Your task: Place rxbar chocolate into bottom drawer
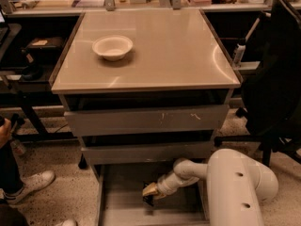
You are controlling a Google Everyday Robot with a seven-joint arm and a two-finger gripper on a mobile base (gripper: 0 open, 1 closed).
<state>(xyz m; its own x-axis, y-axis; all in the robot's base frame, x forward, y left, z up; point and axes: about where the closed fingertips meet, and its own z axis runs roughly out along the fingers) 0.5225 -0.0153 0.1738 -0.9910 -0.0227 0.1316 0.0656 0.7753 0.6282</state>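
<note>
Camera view. Down at 6 o'clock: bottom drawer point(122, 212), pulled out, a flat grey tray. Inside it: gripper point(150, 191) on a white arm point(188, 171) coming in from 3 o'clock, pinching the rxbar chocolate point(148, 200). Small, flat, black; wrapper words too tiny to read. Up at 11 o'clock on the table point(178, 55): white bowl point(112, 47).
</note>
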